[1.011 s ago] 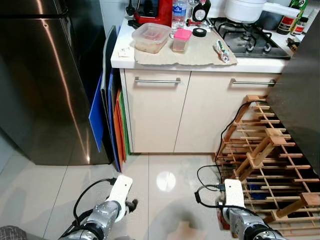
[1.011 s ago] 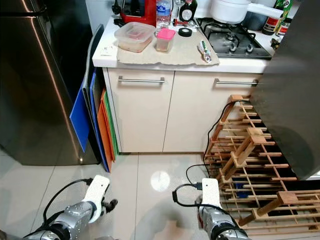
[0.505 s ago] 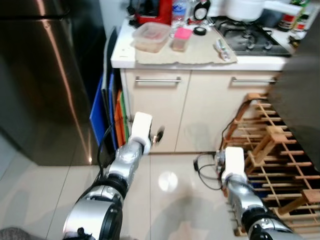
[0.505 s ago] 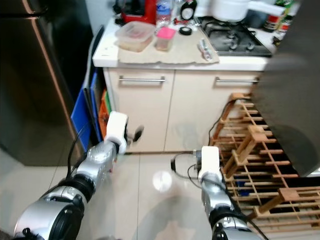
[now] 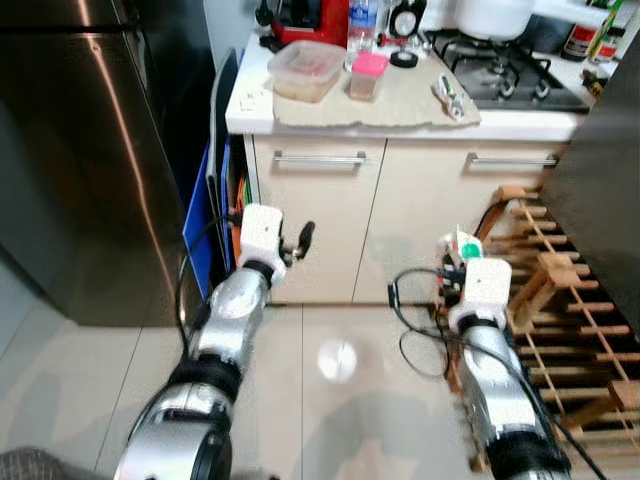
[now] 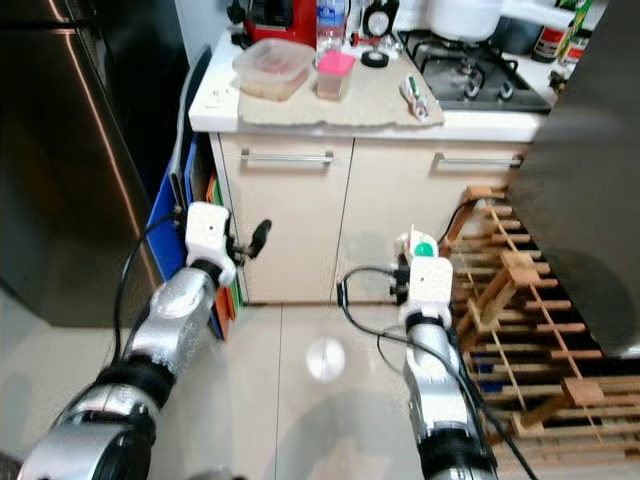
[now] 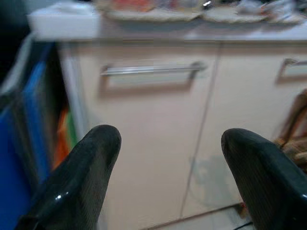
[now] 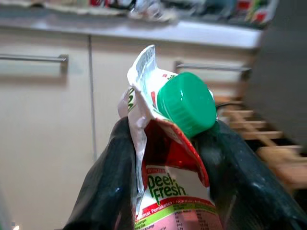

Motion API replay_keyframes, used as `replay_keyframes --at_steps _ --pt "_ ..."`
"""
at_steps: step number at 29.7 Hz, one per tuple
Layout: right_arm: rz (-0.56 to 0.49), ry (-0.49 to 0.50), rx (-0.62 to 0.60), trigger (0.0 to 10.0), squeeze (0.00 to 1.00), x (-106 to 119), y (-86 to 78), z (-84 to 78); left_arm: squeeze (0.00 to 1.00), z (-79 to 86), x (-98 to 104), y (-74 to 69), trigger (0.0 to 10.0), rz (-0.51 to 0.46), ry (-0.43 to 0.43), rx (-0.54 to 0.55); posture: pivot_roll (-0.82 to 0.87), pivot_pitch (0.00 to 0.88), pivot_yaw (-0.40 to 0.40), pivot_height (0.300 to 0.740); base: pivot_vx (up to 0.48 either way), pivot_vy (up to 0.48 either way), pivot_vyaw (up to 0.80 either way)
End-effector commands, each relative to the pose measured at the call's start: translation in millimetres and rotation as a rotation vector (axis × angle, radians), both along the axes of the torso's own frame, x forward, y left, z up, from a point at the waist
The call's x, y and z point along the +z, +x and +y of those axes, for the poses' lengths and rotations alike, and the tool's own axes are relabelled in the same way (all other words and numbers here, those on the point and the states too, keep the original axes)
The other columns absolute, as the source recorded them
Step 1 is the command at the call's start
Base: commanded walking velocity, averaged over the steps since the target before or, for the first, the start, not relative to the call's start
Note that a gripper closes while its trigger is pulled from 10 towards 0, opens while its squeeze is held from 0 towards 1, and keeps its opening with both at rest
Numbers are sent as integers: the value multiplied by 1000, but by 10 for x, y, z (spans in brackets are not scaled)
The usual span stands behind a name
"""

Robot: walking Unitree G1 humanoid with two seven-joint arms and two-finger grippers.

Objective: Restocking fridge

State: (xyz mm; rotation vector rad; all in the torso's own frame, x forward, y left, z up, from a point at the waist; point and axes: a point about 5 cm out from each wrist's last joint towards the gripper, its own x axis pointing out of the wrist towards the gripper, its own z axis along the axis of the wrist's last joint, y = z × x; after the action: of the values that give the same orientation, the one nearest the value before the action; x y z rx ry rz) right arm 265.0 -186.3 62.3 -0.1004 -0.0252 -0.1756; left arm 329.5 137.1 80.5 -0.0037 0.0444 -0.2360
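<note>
Cabinet doors (image 5: 400, 225) block ahead; wooden rack (image 5: 545, 290) crowds right.

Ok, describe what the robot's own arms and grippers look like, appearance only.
Both arms are jointed silver metal, each capped at the wrist by a white boxy module. A black cable loops along the left arm; looser black cables curl beside the right arm. The left gripper has two long, glossy black, rounded fingers; the right gripper has matching shiny black fingers.

Cream cabinets (image 5: 400, 225) under a countertop (image 5: 520, 125), glossy tiled floor (image 5: 90, 380)
</note>
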Motion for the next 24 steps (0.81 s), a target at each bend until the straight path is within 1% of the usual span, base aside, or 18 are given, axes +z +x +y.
replay_keyframes --at_steps 1,4,5,6,8,11,13,14,16,17,18,19,20,22,24 --pt "-29 -11 12 10000 0 48 -58 -30 0 16 54 -28 10000 -29 1 -9 71 0 -10 740 0 0 0" --pt "-24 -13 19 10000 0 24 -107 -48 0 18 49 -59 10000 -37 6 -15 71 0 -10 740 0 0 0" --pt "-9 -20 28 10000 0 -29 -216 -88 0 34 10 -153 10000 -50 18 -52 67 0 -18 740 0 0 0" --pt "11 -20 38 10000 0 -84 -337 -127 0 82 -51 -267 10000 -57 11 -77 61 0 -22 740 0 0 0" --pt "40 -22 43 10000 0 -140 -479 -175 0 144 -124 -399 10000 -51 -15 -98 58 0 -28 740 0 0 0" --pt "49 -16 37 10000 0 -150 -507 -188 0 149 -136 -417 10000 -42 -30 -99 59 0 -31 740 0 0 0" --pt "37 10 58 10000 0 -96 -464 -125 0 44 -90 -397 10000 -38 -47 -124 51 0 -26 740 0 0 0" --pt "37 10 58 10000 0 -96 -464 -125 0 44 -90 -397 10000 -38 -47 -124 51 0 -26 740 0 0 0" --pt "-13 19 79 10000 0 8 -398 -31 0 -56 -14 -384 10000 -60 -58 -135 51 0 -18 740 0 0 0" --pt "-13 19 79 10000 0 8 -398 -31 0 -56 -14 -384 10000 -60 -58 -135 51 0 -18 740 0 0 0" --pt "-38 5 89 10000 0 53 -392 -12 0 -62 20 -388 10000 -77 -56 -133 51 0 -18 740 0 0 0" --pt "-87 -12 84 10000 0 152 -404 11 0 -49 146 -400 10000 -148 -54 -131 51 0 -12 740 0 0 0" --pt "-106 -33 85 10000 0 192 -407 17 0 -35 209 -398 10000 -180 -43 -124 50 0 -7 740 0 0 0" --pt "-116 -46 87 10000 0 215 -408 20 0 -23 247 -396 10000 -198 -36 -119 49 0 -5 740 0 0 0" --pt "-111 -49 78 10000 0 213 -402 12 0 -18 251 -385 10000 -193 -31 -117 48 0 -4 740 0 0 0"
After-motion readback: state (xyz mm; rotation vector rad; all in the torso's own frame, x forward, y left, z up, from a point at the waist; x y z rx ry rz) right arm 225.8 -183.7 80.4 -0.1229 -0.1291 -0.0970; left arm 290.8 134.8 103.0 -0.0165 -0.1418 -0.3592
